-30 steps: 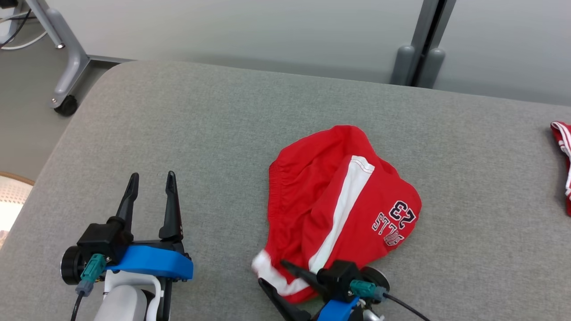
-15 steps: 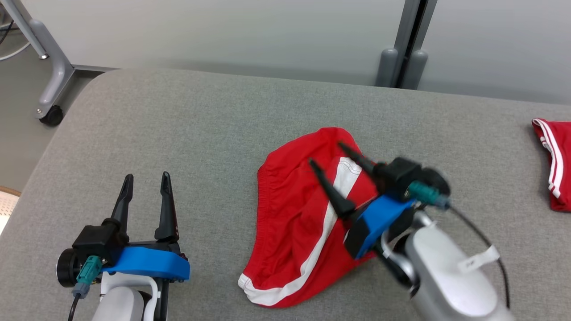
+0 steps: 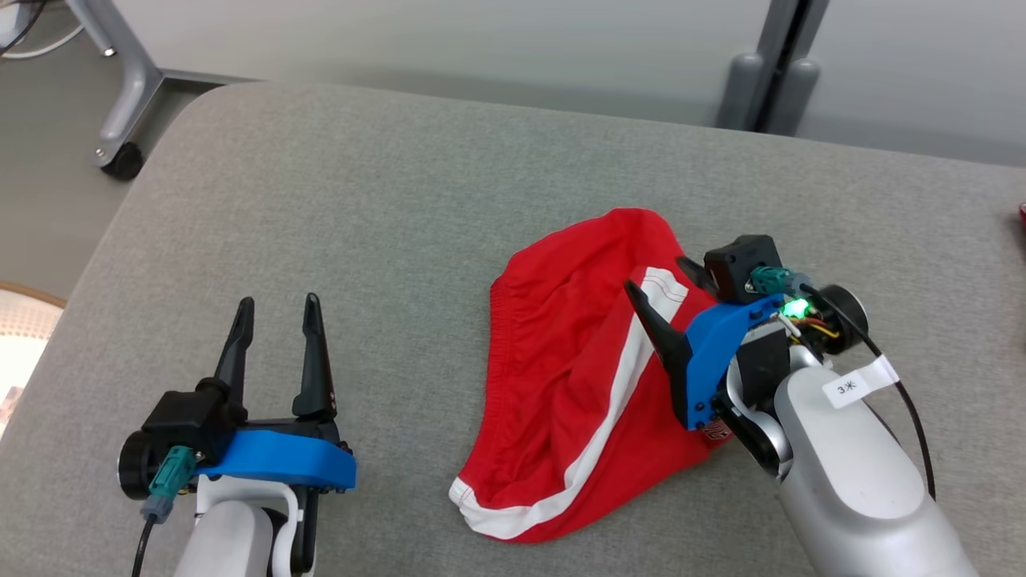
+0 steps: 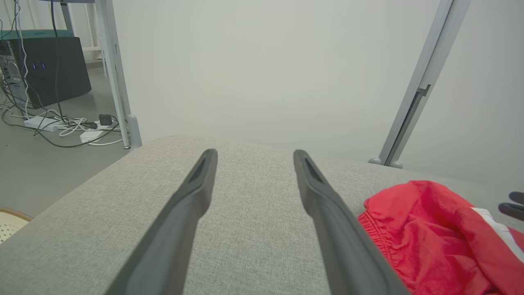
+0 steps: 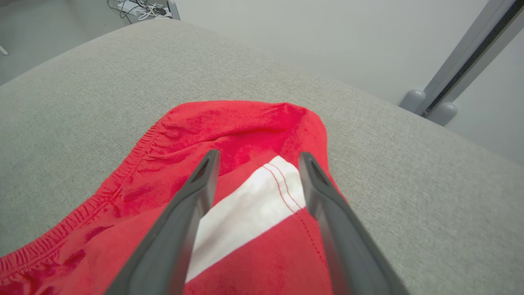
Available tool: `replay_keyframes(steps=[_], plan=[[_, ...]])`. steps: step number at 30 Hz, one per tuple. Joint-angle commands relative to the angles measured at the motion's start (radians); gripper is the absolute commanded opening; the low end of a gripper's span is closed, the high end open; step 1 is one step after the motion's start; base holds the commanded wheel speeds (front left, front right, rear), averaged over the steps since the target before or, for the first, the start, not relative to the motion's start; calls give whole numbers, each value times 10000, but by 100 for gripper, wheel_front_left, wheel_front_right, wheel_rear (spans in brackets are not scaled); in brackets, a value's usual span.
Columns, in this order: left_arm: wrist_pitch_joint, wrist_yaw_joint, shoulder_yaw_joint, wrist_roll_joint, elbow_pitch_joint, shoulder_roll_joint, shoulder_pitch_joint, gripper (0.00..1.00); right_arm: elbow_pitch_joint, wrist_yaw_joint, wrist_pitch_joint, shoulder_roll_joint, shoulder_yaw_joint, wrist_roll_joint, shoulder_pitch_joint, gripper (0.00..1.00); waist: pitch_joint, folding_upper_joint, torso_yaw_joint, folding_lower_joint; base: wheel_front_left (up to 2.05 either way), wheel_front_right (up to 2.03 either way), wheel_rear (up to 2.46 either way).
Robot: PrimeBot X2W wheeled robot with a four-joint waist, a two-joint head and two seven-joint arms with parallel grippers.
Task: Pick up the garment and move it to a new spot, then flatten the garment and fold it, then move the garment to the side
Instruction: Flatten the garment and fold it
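Observation:
The garment (image 3: 561,377), red shorts with a white side stripe (image 3: 633,353), lies crumpled on the grey padded table (image 3: 385,208). My right gripper (image 3: 664,284) stands open over its far right part. In the right wrist view the right gripper (image 5: 258,155) has its fingers either side of the stripe's far end (image 5: 262,188), gripping nothing. My left gripper (image 3: 278,303) rests open at the lower left, well clear of the cloth. The left wrist view shows the left gripper (image 4: 254,153) with nothing between its fingers and the garment (image 4: 425,233) to its right.
Another red cloth (image 3: 1021,212) peeks in at the table's right edge. A grey post (image 3: 769,72) stands behind the table and a wheeled frame leg (image 3: 120,156) at the far left. The table's rounded left edge drops to the floor (image 3: 40,184).
My right gripper has opened and moved from the garment's near hem up over its far right part. The near hem now lies spread on the table. The camera shifted slightly; the left arm stayed put.

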Motion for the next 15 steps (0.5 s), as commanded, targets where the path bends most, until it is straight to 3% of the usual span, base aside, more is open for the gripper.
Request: replay_keyframes(steps=[1,12,13,14,15], plan=[[-44,-60,-29,65,11,-77,-172,100,282,6,93,-51,-57,-116,-179,100,125,0,155,-2,0,0,0],[-46,-260,-29,181,250,-372,-508,100,2539,6,235,55,-350,-443,-494,100,380,0,757,-2,0,0,0],[-46,-269,-14,202,267,-392,-497,100,2727,6,222,78,-326,-469,-539,91,376,0,791,-2,0,0,0],[-46,-286,-12,219,291,-408,-486,100,2908,6,151,93,-338,-485,-591,41,358,0,825,-2,0,0,0],[-46,-306,7,228,306,-419,-469,100,3069,6,94,110,-352,-490,-652,0,345,0,845,-2,0,0,0]])
